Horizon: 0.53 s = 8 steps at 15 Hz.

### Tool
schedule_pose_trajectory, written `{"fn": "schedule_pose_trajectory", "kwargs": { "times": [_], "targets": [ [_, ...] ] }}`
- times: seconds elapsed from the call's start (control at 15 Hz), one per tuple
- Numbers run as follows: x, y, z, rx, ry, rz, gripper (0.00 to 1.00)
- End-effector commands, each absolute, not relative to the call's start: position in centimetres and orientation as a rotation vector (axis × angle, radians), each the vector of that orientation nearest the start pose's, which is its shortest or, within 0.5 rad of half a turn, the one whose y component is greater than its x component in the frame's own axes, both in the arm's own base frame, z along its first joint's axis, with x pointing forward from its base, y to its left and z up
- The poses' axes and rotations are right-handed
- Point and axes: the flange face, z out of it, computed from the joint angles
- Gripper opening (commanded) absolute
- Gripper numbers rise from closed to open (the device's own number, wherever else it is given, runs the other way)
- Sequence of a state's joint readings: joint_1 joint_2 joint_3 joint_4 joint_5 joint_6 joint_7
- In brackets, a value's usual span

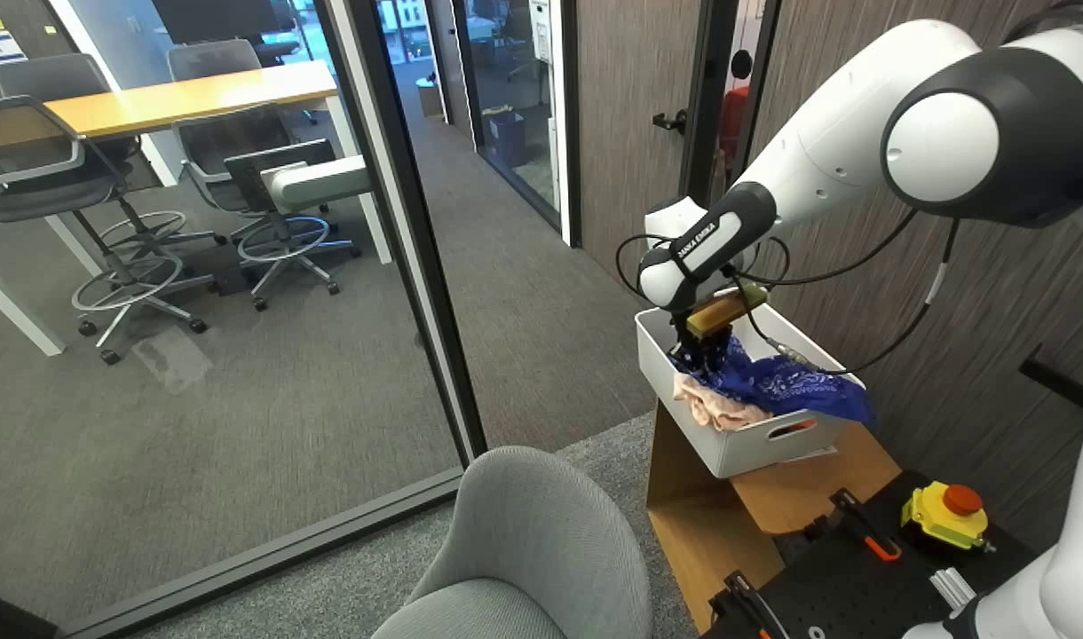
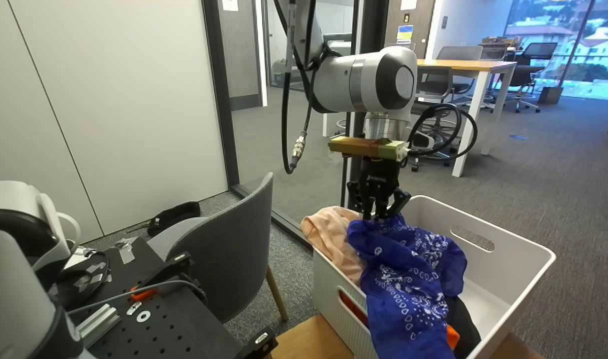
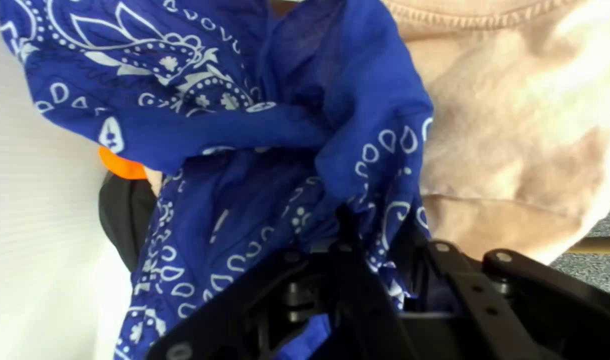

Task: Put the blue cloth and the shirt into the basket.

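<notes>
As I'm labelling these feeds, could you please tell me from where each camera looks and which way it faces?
In an exterior view: set high, facing down past the gray chair to the white basket; much of the arm shows.
In an exterior view: set lower, near the basket, facing across the blue bandana, wood-topped table beyond; arm parts and the gripper show.
Wrist view: carried on the arm, facing down onto the bandana and peach shirt; only part of the gripper shows.
Both exterior views share basket, bandana, chair, arm and gripper.

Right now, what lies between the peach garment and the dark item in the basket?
The blue cloth lies between the peach garment and dark item in an exterior view.
</notes>
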State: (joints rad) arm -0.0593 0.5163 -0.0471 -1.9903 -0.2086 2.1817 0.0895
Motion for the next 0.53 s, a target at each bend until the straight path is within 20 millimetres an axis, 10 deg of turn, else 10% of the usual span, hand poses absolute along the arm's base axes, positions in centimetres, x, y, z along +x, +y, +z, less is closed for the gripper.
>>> {"fn": "schedule_pose_trajectory", "kwargs": {
  "times": [0.0, 0.47],
  "targets": [
    [56.8, -5.5, 18.5, -3.190, 0.075, 0.600, 0.56],
    [51.7, -3.5, 23.0, -3.127, 0.086, 0.682, 1.00]
  ]
}}
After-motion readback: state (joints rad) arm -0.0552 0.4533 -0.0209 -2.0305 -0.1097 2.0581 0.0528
